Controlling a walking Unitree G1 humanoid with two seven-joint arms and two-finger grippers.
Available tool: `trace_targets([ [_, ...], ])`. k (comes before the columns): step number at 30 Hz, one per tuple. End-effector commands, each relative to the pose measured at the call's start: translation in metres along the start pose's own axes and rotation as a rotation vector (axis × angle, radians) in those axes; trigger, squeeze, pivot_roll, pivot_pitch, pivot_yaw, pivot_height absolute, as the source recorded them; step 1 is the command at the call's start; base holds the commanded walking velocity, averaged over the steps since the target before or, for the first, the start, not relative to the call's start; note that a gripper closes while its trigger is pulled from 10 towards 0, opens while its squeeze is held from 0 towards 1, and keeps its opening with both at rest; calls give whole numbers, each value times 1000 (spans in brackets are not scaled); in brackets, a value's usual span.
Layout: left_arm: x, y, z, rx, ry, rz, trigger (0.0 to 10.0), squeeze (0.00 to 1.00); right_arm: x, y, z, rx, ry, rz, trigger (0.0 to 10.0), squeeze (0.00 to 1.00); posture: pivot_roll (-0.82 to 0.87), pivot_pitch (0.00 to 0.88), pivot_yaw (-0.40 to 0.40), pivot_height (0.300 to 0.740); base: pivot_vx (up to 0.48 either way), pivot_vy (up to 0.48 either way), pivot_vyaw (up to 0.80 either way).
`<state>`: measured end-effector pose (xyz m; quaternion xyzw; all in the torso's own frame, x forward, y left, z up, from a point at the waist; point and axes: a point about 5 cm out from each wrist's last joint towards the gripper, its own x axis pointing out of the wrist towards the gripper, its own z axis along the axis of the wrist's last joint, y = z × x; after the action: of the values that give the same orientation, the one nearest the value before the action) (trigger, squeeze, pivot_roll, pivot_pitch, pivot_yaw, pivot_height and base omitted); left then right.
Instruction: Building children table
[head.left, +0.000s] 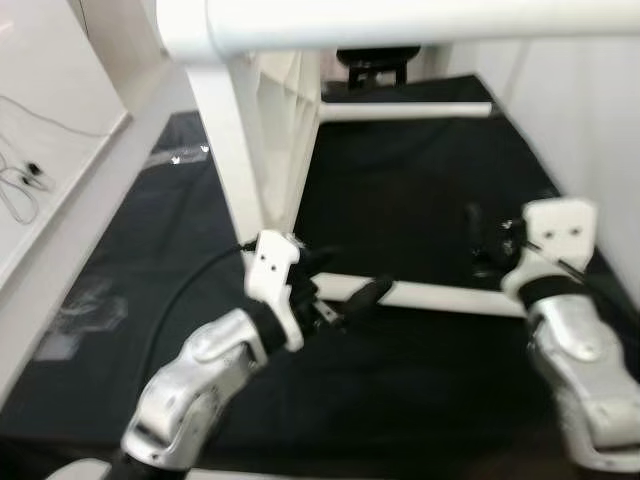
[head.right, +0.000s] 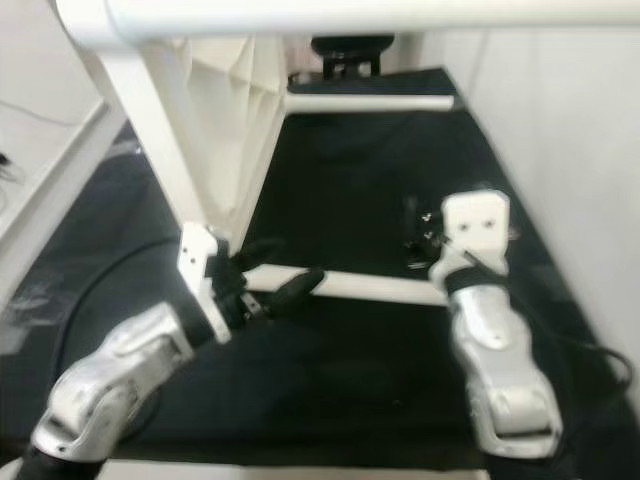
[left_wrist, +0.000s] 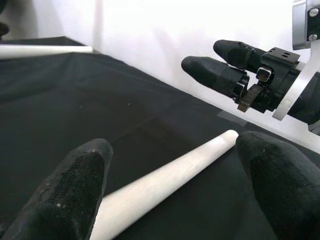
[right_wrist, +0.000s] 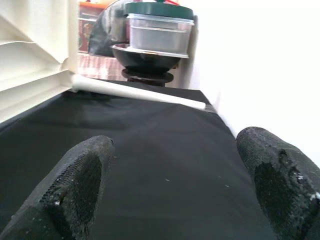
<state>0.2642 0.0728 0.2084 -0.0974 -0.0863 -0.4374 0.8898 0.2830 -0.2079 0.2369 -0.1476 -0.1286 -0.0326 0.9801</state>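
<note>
with the left gripper (head.left: 345, 300) spread open astride the table leg (head.left: 440, 296) joined to the tabletop's lower near corner and the right gripper (head.left: 490, 240) open nearby, an off-centre closure may push the leg aside.

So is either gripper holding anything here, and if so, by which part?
Nothing is held. The left gripper is open, its fingers either side of the white table leg joined to the tabletop's lower near corner, not closed on it. The right gripper is open over bare mat.
</note>
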Motion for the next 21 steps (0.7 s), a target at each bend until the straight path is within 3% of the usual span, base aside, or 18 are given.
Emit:
trace_targets([
  [1, -6, 12, -7, 50, 25, 77, 2431, 0, -2, 5, 1, -25, -8, 31, 10000, 0, -107, 144, 113, 740, 0, 0, 0],
  [2, -6, 12, -7, 50, 25, 77, 2431, 0, -2, 5, 1, -25, -8, 31, 10000, 0, -107, 144, 113, 740, 0, 0, 0],
  [3, -8, 22, -11, 92, 42, 145, 0, 0, -3, 6, 1, -40, -11, 39, 10000, 0, -111, 139, 112, 740, 0, 0, 0],
  [7, -16, 39, -16, 131, 58, 254, 0, 0, -5, 2, 3, -76, -23, 52, 10000, 0, -118, 132, 113, 740, 0, 0, 0],
  [14, -19, 46, -21, 132, 60, 295, 0, 0, -11, -1, 13, -169, -83, 109, 10000, 0, -131, 124, 117, 740, 0, 0, 0],
  [16, -20, 48, -22, 134, 58, 311, 0, 0, -15, 0, 17, -223, -112, 133, 10000, 0, -137, 122, 120, 740, 0, 0, 0],
  [18, -22, 53, -24, 134, 54, 360, 0, 0, -23, 0, 31, -360, -203, 148, 10000, 0, -149, 118, 134, 740, 0, 0, 0],
  [19, -22, 53, -24, 134, 54, 360, 0, 0, -23, 0, 31, -360, -203, 148, 10000, 0, -149, 118, 134, 740, 0, 0, 0],
  [21, -25, 58, -27, 150, 53, 407, 0, 0, -30, -1, 44, -458, -283, 125, 10000, 0, -153, 113, 139, 740, 0, 0, 0],
])
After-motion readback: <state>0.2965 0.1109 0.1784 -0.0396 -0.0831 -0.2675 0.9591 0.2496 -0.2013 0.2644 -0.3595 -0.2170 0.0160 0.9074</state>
